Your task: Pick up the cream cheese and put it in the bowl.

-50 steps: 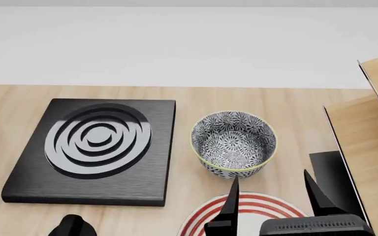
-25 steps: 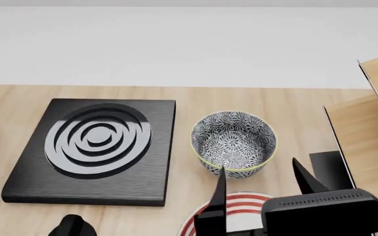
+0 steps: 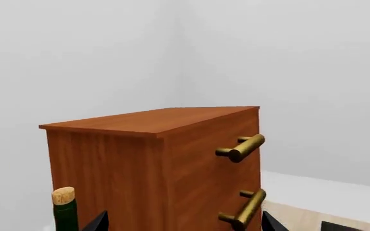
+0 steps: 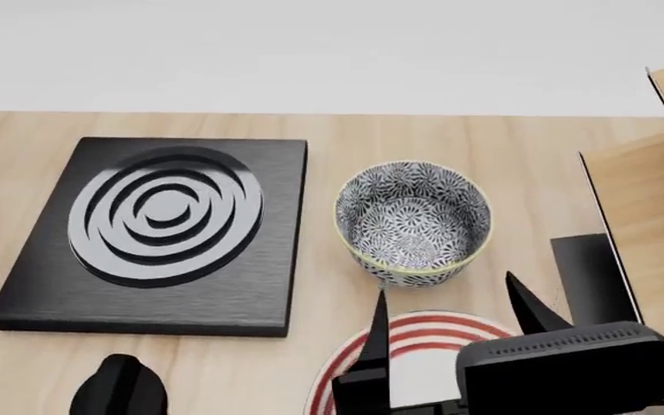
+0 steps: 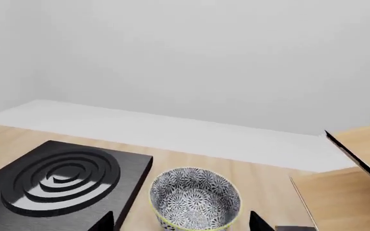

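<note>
A: What is called for in the step in hand?

B: The cream cheese has to be found first; it is not seen in any view, so its place cannot be told; it may be hidden under the right arm or lie outside the pictures. The bowl (image 4: pixel 413 222) is seen upright on the table (image 4: pixel 309 130), just beyond the plate (image 4: pixel 424 333) and beside the burner slab (image 4: pixel 153 233); nothing is seen inside it.

A: And the right gripper (image 4: pixel 453 324)?

B: Its jaws are held apart, nothing between them; it is poised above the plate, near the bowl's near rim. A grasp should not be tried until the box is sighted; the head or torso would, by this judgement, be better tilted so that the near table is shown. Once the box is found, the jaws should be lowered squarely across its narrow sides; the bowl should be approached from above so that the rim is not knocked.

A: The left gripper (image 3: pixel 181 224)?

B: Only two dark tips are seen in its wrist view, set well apart, so it is judged open and empty; it is pointed at a cabinet (image 3: pixel 159 163) and a corked bottle (image 3: pixel 64 209), away from the work.

A: The count?

B: One bowl; one plate; one slab; one cabinet, with two brass handles (image 3: pixel 242 148); one bottle; one dark flat piece (image 4: pixel 591 272) by the wooden structure (image 4: pixel 649 225) at the right; no cream cheese in sight.
</note>
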Robot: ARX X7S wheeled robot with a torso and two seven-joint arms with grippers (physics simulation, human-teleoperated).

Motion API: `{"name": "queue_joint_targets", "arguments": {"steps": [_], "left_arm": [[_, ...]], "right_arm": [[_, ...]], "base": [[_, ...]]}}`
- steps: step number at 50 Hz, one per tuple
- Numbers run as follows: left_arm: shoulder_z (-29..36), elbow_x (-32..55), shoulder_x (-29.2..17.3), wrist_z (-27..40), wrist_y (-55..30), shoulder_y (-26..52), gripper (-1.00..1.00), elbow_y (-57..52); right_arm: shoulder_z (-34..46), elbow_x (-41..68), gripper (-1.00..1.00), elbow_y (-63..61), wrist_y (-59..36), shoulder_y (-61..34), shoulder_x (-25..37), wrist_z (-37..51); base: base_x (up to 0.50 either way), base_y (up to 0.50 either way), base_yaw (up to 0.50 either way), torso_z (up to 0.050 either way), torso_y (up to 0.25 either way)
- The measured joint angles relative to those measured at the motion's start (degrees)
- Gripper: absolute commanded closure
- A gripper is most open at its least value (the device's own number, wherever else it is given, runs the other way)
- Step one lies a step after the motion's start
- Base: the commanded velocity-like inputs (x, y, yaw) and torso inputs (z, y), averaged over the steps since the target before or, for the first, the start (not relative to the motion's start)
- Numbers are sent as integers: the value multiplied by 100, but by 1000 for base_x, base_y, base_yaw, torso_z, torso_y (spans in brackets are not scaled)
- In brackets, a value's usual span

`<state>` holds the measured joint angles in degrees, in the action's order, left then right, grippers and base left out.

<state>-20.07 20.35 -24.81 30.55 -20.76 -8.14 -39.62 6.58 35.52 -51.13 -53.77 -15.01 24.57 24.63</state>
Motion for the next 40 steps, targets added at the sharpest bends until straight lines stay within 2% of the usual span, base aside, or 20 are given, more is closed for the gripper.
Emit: {"name": "queue_joint_targets", "arguments": {"steps": [25, 40], "left_arm": [[29, -10, -16, 22, 2, -5, -100, 27], [22, 24, -26, 32, -15, -5, -100, 24]], "right_arm": [[121, 28, -100, 30, 85, 78, 73, 18], [314, 393, -100, -96, -353, -181, 184, 11]], "base": [[0, 0, 0, 0, -106], [0, 0, 0, 0, -4]]}}
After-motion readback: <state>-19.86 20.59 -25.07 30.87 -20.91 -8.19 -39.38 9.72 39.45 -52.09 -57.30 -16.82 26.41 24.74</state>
